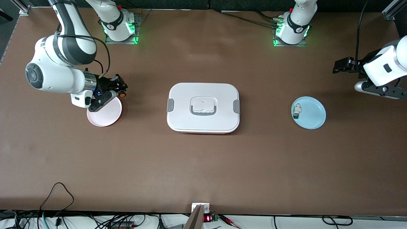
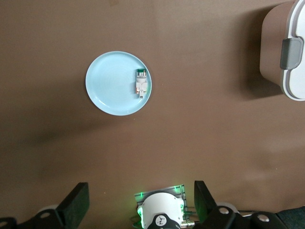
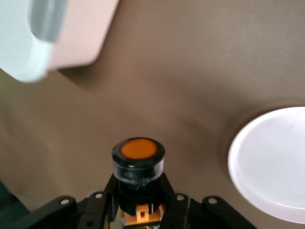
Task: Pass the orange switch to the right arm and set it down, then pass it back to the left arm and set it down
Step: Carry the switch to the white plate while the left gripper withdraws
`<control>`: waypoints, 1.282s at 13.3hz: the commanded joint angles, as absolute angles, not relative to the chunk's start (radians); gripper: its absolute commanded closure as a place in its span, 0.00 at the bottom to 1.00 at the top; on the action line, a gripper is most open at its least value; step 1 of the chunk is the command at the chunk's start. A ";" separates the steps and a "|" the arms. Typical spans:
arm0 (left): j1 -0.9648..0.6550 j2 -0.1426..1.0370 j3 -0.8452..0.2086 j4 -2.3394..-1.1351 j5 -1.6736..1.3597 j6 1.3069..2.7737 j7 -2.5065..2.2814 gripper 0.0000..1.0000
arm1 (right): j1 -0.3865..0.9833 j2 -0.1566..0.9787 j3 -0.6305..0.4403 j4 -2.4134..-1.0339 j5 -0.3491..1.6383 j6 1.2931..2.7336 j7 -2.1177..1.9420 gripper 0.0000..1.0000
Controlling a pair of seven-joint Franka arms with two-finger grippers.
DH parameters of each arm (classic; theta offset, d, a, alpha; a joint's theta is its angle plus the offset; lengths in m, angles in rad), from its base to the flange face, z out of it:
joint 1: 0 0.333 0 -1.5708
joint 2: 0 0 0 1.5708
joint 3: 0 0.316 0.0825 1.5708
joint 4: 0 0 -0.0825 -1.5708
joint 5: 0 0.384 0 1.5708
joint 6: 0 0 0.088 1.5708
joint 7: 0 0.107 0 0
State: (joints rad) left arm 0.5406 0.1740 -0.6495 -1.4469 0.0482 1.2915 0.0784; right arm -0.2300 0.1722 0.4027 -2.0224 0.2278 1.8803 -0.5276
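The orange switch (image 3: 138,164), a black cylinder with a round orange cap, sits clamped in my right gripper (image 3: 138,195). In the front view that right gripper (image 1: 118,89) hangs over the rim of the pink plate (image 1: 106,115) at the right arm's end, with the orange switch (image 1: 121,94) at its tip. The white box (image 1: 203,108) with grey latches stands at the table's middle. My left gripper (image 1: 341,66) waits open in the air at the left arm's end, its fingers (image 2: 76,202) spread wide with nothing between them.
A light-blue plate (image 1: 313,113) toward the left arm's end holds a small white switch with a green end (image 1: 297,111). The same light-blue plate (image 2: 112,83) and the box's corner (image 2: 286,52) show in the left wrist view. Cables trail along the table's front edge.
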 commanded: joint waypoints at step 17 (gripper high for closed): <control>0.018 0.014 -0.126 -1.589 -0.008 1.397 0.080 0.00 | -0.371 0.311 0.416 -2.143 -0.334 2.318 -1.132 0.69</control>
